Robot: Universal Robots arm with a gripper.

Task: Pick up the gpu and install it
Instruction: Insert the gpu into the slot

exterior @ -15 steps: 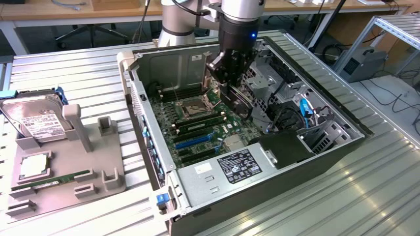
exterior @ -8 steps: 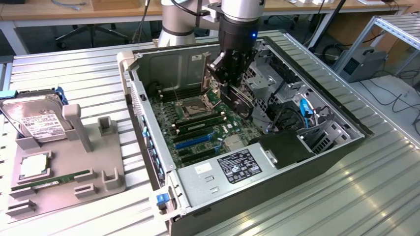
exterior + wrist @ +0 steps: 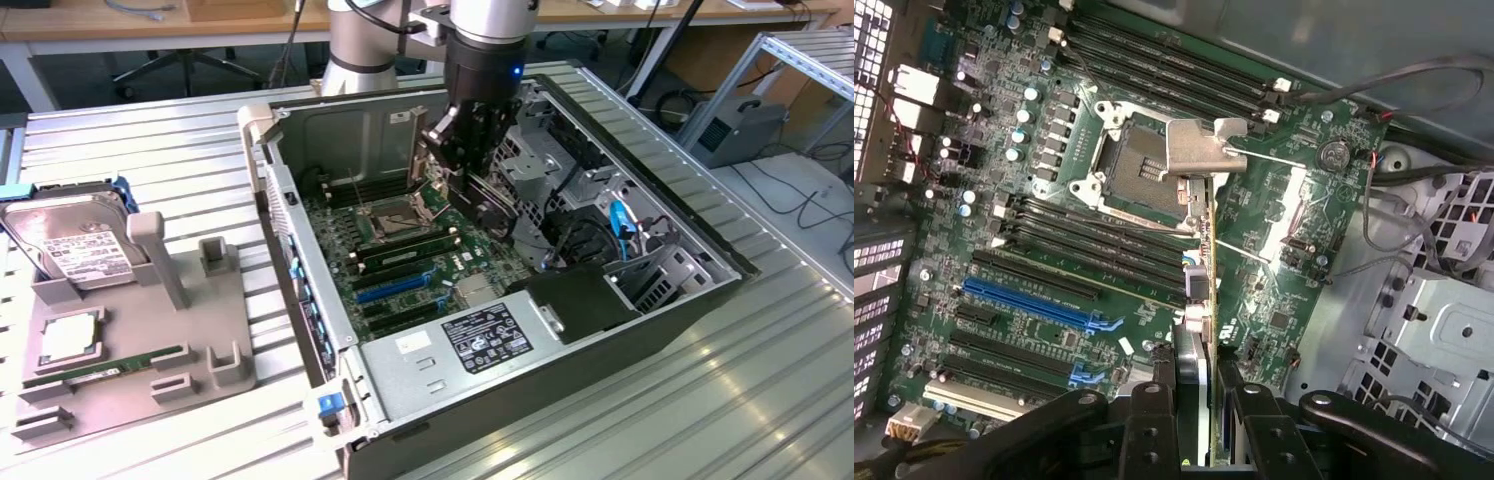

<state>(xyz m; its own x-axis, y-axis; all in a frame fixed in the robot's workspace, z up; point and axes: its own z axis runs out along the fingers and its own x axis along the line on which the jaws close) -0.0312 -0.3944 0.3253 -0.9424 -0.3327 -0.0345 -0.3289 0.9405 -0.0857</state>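
Note:
The gpu [image 3: 1199, 270] is seen edge-on in the wrist view as a thin dark card with a silvery metal bracket [image 3: 1201, 145] at its far end. My gripper [image 3: 1199, 375] is shut on it, one black finger [image 3: 1149, 405] on each flat side. In the exterior view the gripper [image 3: 463, 150] holds the gpu [image 3: 433, 150] upright inside the open computer case [image 3: 287, 205], above the motherboard [image 3: 400, 250] near the CPU socket [image 3: 400, 212]. The card hangs above the board, apart from the blue slots [image 3: 1034, 300].
A grey fixture [image 3: 160, 300] at the exterior view's left holds a silver hard drive [image 3: 80, 245], a processor chip [image 3: 70, 340] and a green memory stick [image 3: 120, 365]. Inside the case sit a power supply [image 3: 487, 338], a metal drive cage [image 3: 534, 160] and loose cables [image 3: 621, 225].

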